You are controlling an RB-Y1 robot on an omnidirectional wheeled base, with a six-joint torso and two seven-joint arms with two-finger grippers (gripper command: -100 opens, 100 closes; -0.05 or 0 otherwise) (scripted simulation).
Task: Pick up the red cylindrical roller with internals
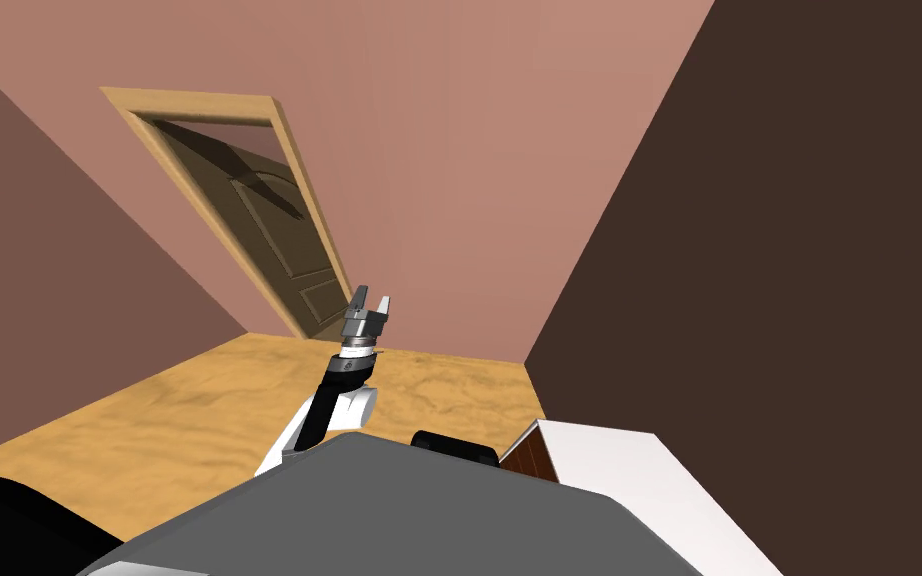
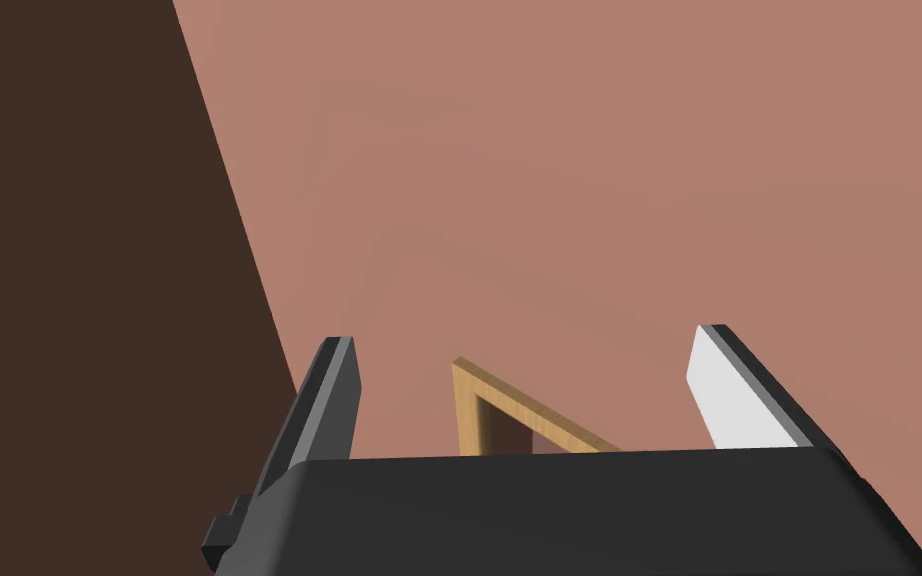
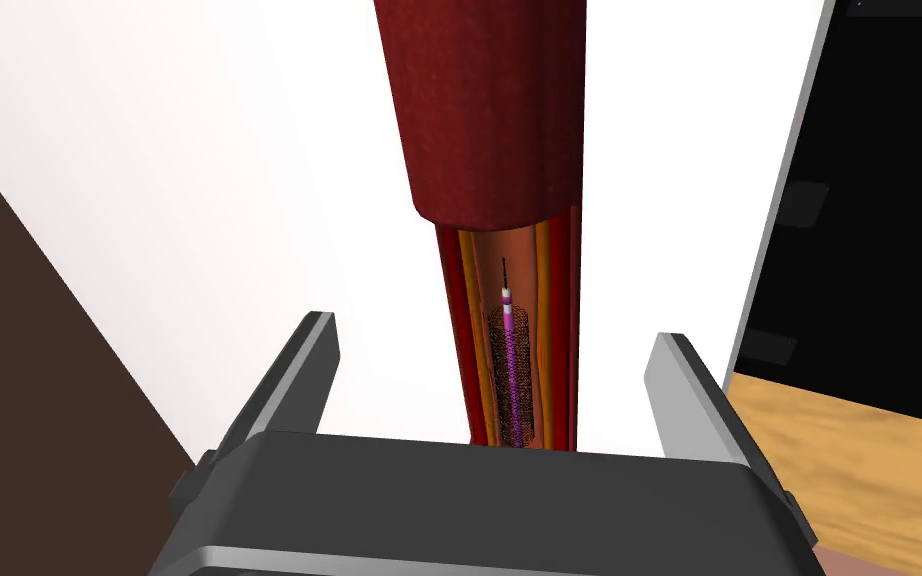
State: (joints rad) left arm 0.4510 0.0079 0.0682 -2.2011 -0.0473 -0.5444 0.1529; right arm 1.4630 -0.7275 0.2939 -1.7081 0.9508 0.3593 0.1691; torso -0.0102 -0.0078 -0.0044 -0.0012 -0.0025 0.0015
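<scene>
The roller (image 3: 489, 110) is a dark red cylinder lying on a white surface (image 3: 199, 200). Its near part is cut away, showing orange layers and a purple rod in dark mesh (image 3: 514, 370). My right gripper (image 3: 494, 330) is open, and the roller's cut-away end lies between its fingers without touching either. My left gripper (image 1: 369, 300) is raised in front of me, pointing at the pink wall. In the left wrist view the left gripper (image 2: 527, 340) is open and holds nothing.
A white-topped piece of furniture (image 1: 649, 480) with a brown side stands low at my right, against a dark brown wall (image 1: 799, 250). A closed brown door (image 1: 279, 240) in a light wood frame is ahead to the left. Wooden floor (image 1: 199, 410) lies between.
</scene>
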